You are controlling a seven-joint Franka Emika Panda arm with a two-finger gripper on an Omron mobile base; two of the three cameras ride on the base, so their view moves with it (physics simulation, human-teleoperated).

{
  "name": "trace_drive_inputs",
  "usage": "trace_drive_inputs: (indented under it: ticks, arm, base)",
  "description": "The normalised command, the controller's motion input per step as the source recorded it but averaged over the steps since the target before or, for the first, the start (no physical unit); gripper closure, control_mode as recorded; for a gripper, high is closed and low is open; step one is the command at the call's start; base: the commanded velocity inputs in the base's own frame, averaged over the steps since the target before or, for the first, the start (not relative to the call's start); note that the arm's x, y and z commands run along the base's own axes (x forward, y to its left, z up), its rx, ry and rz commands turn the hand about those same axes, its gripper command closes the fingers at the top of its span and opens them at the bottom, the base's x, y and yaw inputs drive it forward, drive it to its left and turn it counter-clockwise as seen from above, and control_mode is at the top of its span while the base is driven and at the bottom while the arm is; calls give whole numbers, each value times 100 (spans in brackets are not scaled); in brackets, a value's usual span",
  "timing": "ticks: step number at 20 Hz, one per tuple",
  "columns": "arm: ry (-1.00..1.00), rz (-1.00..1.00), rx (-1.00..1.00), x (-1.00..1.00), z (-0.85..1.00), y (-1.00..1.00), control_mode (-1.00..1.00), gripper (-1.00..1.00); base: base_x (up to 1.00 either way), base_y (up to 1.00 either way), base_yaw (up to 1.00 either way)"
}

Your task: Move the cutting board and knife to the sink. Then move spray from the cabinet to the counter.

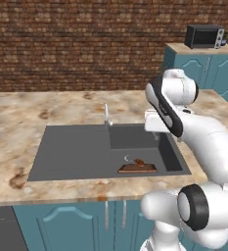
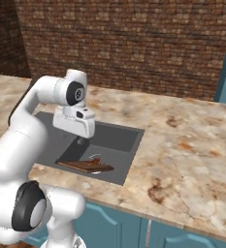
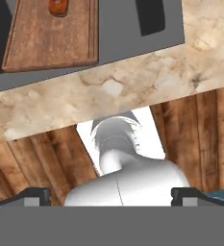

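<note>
The dark wooden cutting board (image 1: 137, 168) (image 2: 85, 166) lies tilted in the right front of the grey sink (image 1: 71, 152) (image 2: 119, 138). The knife (image 1: 139, 162) (image 2: 95, 161) rests on top of it, its reddish handle (image 3: 58, 6) just showing. In the hand view the board (image 3: 51, 41) sits at the upper left, beyond the counter (image 3: 108, 91) edge. My gripper (image 1: 156, 135) (image 2: 81, 140) (image 3: 114, 197) hangs in front of the sink, above my base, open and holding nothing. The spray is out of view.
A slim faucet (image 1: 107, 115) rises at the sink's back edge. Mottled counter (image 1: 61, 105) (image 2: 192, 145) spreads left and right of the sink, with a brick wall behind. A microwave (image 1: 203, 36) stands on a teal unit at the far back right.
</note>
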Motion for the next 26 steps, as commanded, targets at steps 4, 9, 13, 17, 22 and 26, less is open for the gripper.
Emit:
trace_drive_inputs:
  ticks: [4,9,13,17,22,26]
  arm:
    - [-21,0,1,-65,89,0,-100,-100]
    - [-21,0,1,-59,42,0,-100,-100]
    - [-9,0,0,-12,5,0,-100,-100]
    - [-3,0,-2,45,-18,0,-100,-100]
    - [-18,0,0,21,-3,-4,-100,-100]
    - [0,0,0,0,0,6,-100,-100]
  base:
    - [0,0,0]
    - [0,0,0]
    - [0,0,0]
    - [0,0,0]
    - [0,0,0]
    - [0,0,0]
